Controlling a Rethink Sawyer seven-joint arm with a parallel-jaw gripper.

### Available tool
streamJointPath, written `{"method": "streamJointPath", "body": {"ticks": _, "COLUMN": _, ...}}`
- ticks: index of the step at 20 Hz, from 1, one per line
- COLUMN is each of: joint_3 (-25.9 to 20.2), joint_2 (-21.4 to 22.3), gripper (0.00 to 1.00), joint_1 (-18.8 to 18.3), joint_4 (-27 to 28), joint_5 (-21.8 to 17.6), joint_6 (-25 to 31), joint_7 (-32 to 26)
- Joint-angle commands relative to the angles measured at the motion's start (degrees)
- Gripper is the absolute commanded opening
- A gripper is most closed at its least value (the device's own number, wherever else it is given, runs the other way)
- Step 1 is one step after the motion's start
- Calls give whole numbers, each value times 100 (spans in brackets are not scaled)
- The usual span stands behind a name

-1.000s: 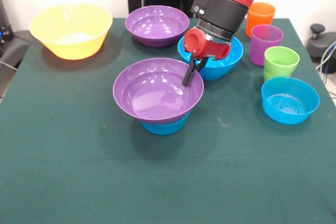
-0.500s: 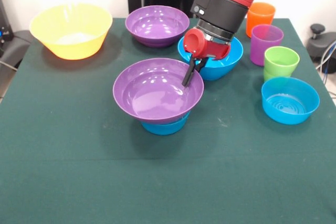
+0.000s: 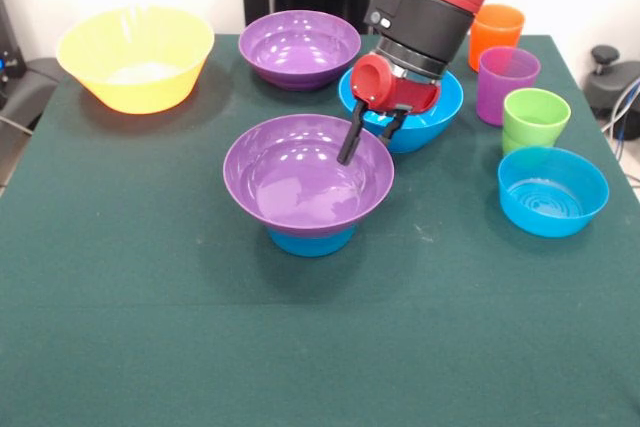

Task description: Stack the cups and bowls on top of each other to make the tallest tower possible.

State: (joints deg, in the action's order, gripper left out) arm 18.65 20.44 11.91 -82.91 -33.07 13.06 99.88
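The tower [image 3: 308,192] serves as the landmark: a small blue bowl [image 3: 311,241] sits on the desk [image 3: 150,327] near the middle, and a wide purple bowl [image 3: 308,172] rests on top of it, roughly centred and close to level. A narrow base under a wide bowl looks like a weak footing for further pieces, so squareness matters here.

Right of the tower, a little farther back, stands another small blue bowl [image 3: 553,190], upright and well apart from the tower, free to be picked up.

At the tower's far rim, the end effector [image 3: 370,135] straddles the purple bowl's wall: one dark finger reaches down inside the bowl, the other hangs outside, with a clear gap between them. It reads as released, not clamping the rim; I judge the bowl now sits under its own weight.

Behind the tower, a large blue bowl [image 3: 432,112] lies just beyond the end effector, partly hidden by the arm. Farther right are the lime green cup [image 3: 535,117], the translucent purple cup [image 3: 507,82] and the orange cup [image 3: 496,35], in a line running back. Back left of the tower are the second purple bowl [image 3: 299,47] and the yellow bowl [image 3: 136,57], at the desk's far side. The light blue cup does not show.
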Motion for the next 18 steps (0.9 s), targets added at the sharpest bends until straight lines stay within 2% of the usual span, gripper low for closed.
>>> {"method": "streamJointPath", "body": {"ticks": 1, "joint_3": -534, "joint_2": -191, "gripper": 100, "joint_1": 66, "joint_4": 174, "joint_5": 32, "joint_6": 490, "joint_7": 245}}
{"method": "streamJointPath", "body": {"ticks": 6, "joint_3": -527, "joint_2": -201, "gripper": 100, "joint_1": 78, "joint_4": 213, "joint_5": 45, "joint_6": 602, "joint_7": 205}}
{"method": "streamJointPath", "body": {"ticks": 18, "joint_3": -682, "joint_2": 130, "gripper": 100, "joint_1": 43, "joint_4": 76, "joint_5": 187, "joint_6": 730, "joint_7": 179}}
